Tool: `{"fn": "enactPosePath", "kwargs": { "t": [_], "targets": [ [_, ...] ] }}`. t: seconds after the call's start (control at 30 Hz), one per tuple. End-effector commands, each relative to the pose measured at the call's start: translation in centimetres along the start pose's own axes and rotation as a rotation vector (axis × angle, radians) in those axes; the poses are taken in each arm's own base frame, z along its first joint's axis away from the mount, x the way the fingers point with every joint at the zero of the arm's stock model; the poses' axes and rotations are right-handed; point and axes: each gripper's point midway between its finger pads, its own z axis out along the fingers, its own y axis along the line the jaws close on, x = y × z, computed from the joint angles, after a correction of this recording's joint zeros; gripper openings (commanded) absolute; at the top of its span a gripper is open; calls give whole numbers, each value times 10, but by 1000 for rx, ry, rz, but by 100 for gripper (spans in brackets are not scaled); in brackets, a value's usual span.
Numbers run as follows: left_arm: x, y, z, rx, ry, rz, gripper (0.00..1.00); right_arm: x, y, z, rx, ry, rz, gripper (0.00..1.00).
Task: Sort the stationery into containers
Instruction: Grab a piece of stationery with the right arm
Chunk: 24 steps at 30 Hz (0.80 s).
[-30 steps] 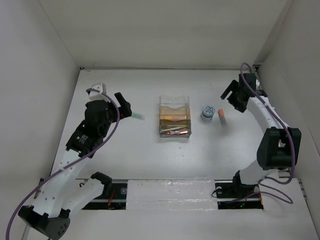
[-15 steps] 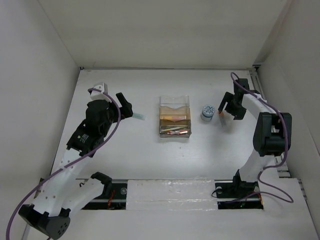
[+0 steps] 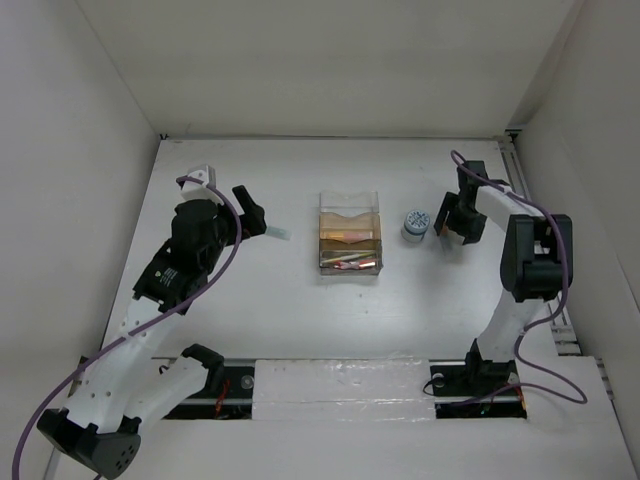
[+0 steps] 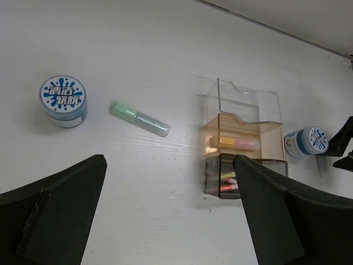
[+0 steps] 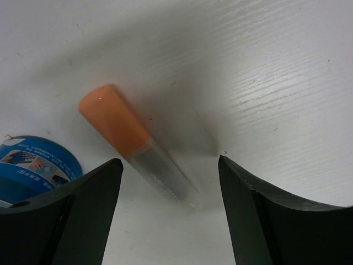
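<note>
**Right gripper.** The right gripper is lowered over the orange marker, at the right side of the tabletop. The jaws are spread and stand on either side of the marker. In the right wrist view no contact between the fingers and the marker is visible. The marker lies flat with its orange cap at the upper left of that view and its clear barrel running between the jaws.

**Left gripper.** The left gripper hangs above the left side of the tabletop with its jaws spread wide. It holds nothing.

**Stationery on the tabletop.**
- The blue tub stands upright just left of the right gripper, between it and the organizer.
- The green marker lies flat to the left of the organizer and apart from it.
- The second blue tub stands upright further left, near the green marker.

**Organizer.** It sits at the centre of the tabletop. Its near compartment holds red pens. The tan middle compartment holds a yellow-pink item lying crosswise.
</note>
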Motion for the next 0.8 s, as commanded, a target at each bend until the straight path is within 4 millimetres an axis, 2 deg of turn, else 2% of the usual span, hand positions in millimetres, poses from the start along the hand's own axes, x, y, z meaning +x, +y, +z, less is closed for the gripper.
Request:
{"fn": "enactPosePath", "kwargs": {
  "t": [0.0,0.1,0.23,0.27,0.33,0.47,0.5,0.57,0.67,0.7,0.77],
  "targets": [
    [-9,-5,-3,21,-24,3,99,-7,4,-4,7,-9,-31,74],
    [-9,-5,-3,21,-24,3,99,-5,8,1,-5,9,-33,63],
    [-8,-6,-3,29,-20,4,99,3,5,14,10,45,-47,58],
    [-8,-6,-3,29,-20,4,99,3,5,14,10,46,-47,48],
    [-10,-8,-3,34,-28,1,99,1,5,16,21,43,-47,43],
    [-12,-7,-5,38,-36,8,99,5,4,22,28,60,-50,12],
    [-12,-7,-5,38,-36,8,99,5,4,22,28,60,-50,0],
    [-12,-7,-5,38,-36,8,99,1,5,16,18,37,-34,0],
    [-12,-7,-5,38,-36,8,99,-24,8,-10,-11,-70,32,0],
    [-9,-6,-4,34,-28,10,99,-33,5,-30,-31,-121,66,0],
    [-8,-6,-4,34,-28,10,99,-52,9,-57,-67,-217,127,0]
  ]
}}
